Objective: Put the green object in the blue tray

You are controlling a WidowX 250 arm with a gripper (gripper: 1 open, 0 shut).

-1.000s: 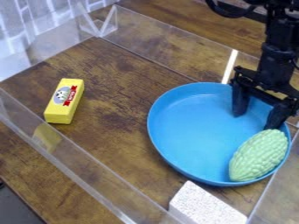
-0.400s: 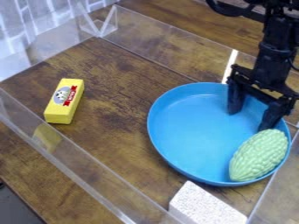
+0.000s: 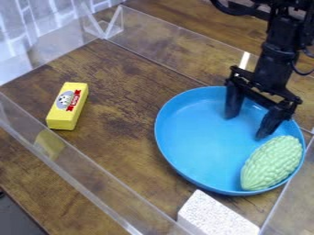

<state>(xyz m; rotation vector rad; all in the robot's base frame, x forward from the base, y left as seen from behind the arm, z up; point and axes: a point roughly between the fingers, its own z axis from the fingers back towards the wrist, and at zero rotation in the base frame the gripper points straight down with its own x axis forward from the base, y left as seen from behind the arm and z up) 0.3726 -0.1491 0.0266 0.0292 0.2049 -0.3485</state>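
The green object (image 3: pixel 273 162), a pale bumpy oval, lies on the right side of the blue tray (image 3: pixel 196 138), against its rim. My gripper (image 3: pixel 252 115) hangs over the tray's back right part, a little above and behind the green object. Its black fingers (image 3: pixel 233 103) are spread wide apart with nothing between them.
A yellow rectangular block (image 3: pixel 66 105) lies on the wooden table at the left. A white speckled sponge (image 3: pixel 216 216) sits at the front edge beside the tray. Clear plastic walls (image 3: pixel 86 184) border the work area at the front and back.
The gripper has shifted slightly left, away from the green object, staying open. The green object has not moved.
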